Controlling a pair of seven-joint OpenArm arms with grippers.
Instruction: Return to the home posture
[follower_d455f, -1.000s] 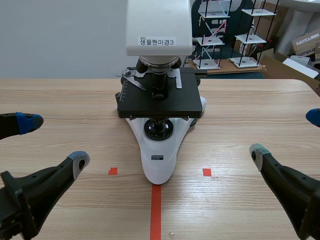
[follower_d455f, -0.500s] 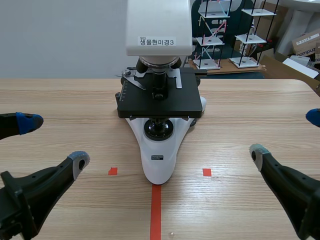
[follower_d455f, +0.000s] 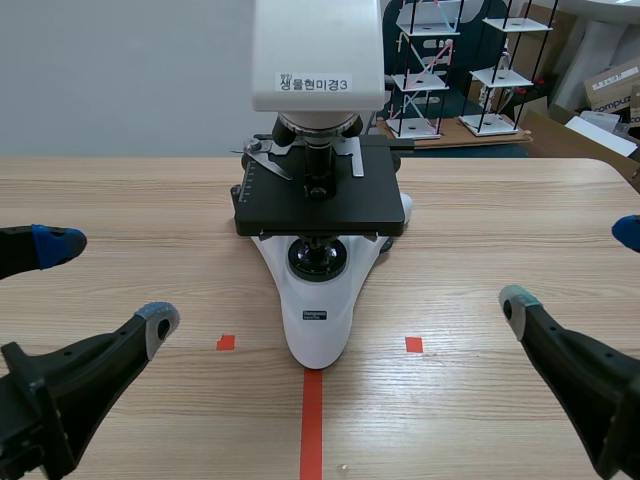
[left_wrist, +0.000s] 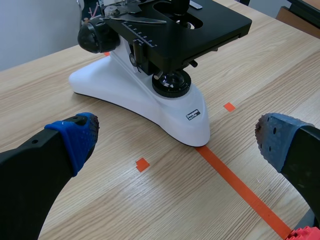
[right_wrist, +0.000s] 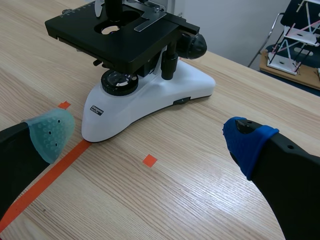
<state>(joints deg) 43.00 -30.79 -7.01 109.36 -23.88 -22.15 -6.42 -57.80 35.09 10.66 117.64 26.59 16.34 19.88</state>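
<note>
A wooden table (follower_d455f: 520, 200) fills the scene. At its middle stands a white microscope (follower_d455f: 318, 320) with a black stage (follower_d455f: 340, 205), the front of its foot meeting the end of the orange-red tape line. The left gripper (follower_d455f: 105, 283) hangs low over the table to the microscope's left, jaws spread wide with nothing between them. The right gripper (follower_d455f: 572, 267) mirrors it on the other side, likewise released and empty. Each gripper is well apart from the microscope, which lies ahead of it, and has a small tape square near it.
</note>
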